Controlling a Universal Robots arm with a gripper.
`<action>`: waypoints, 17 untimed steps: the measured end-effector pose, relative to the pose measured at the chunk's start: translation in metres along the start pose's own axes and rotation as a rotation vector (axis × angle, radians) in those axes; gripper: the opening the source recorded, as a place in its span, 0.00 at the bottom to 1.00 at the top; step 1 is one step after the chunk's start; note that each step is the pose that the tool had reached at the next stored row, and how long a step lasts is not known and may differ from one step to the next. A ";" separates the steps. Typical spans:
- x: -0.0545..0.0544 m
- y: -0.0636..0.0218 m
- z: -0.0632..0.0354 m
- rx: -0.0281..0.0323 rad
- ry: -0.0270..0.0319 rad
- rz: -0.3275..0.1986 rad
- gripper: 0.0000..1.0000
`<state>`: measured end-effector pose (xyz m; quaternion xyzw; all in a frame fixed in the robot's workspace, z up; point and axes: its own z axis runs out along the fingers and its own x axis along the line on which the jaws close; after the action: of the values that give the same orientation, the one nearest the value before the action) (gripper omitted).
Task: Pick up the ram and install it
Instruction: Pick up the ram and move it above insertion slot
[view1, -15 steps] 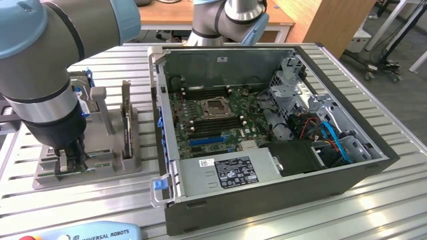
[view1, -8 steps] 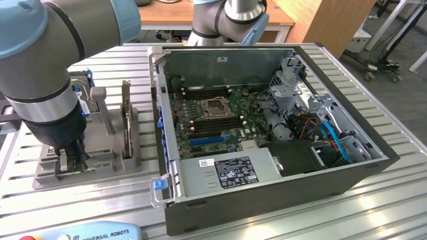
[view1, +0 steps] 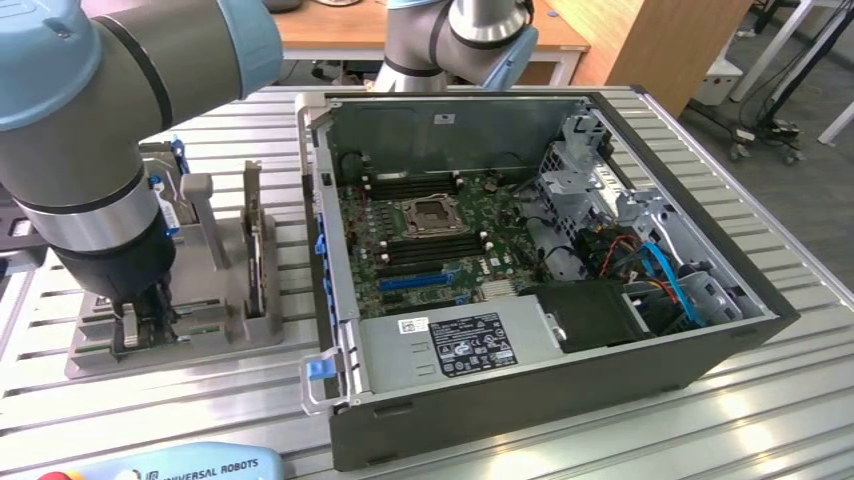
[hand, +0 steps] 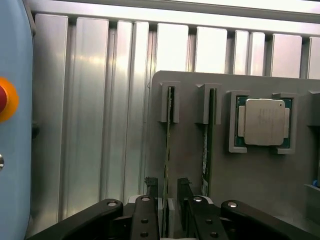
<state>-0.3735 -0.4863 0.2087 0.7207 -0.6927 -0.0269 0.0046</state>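
Two slim green ram sticks stand on edge in slots of a grey holder (hand: 190, 165). One ram (hand: 168, 145) runs between my fingers and the other ram (hand: 207, 145) stands one slot over. My gripper (hand: 168, 192) is open, with one black finger (hand: 151, 200) on each side of the first stick and a small gap at both. In the exterior view my gripper (view1: 138, 322) is low over the holder (view1: 200, 345), on the exterior view's left of the open computer case (view1: 534, 390).
A square silver processor chip (hand: 263, 121) sits in a pocket of the holder. The case's motherboard (view1: 427, 235) lies exposed, with a power supply (view1: 454, 345) and cables (view1: 661, 275). A blue teach pendant (view1: 174, 466) lies on the slatted metal table (view1: 200, 410).
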 end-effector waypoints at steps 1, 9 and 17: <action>0.000 0.0000 0.0009 0.0000 0.0000 0.000 0.30; 0.000 -0.0002 0.0054 0.0000 0.0000 0.000 0.30; 0.000 -0.0003 0.0085 -0.0002 0.0001 0.000 0.30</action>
<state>-0.3736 -0.4863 0.2001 0.7207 -0.6927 -0.0269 0.0047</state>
